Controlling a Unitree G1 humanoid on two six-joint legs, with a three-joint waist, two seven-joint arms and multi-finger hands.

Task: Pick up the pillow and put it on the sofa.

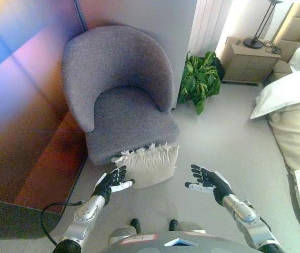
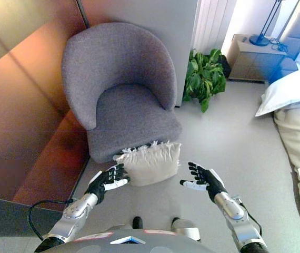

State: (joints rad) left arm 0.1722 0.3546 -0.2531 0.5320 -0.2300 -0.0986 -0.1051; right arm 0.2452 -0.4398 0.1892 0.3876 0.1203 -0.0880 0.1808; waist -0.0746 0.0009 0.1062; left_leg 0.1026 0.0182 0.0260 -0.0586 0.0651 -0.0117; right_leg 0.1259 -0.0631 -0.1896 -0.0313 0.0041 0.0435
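A cream pillow [image 1: 150, 164] with a fringed top edge stands on the floor, leaning against the front of a grey armchair [image 1: 123, 100]. My left hand [image 1: 113, 182] is open at the pillow's lower left corner, fingers just touching or very near it. Open too is my right hand [image 1: 207, 180], palm turned toward the pillow, a short gap to the right of it. The chair's seat [image 2: 131, 118] is bare.
A brown wooden panel [image 1: 29, 126] runs along the left. A potted green plant [image 1: 198, 79] stands right of the chair, a nightstand [image 1: 249, 59] with a lamp behind it. A bed with white pillows [image 1: 289, 92] fills the right edge.
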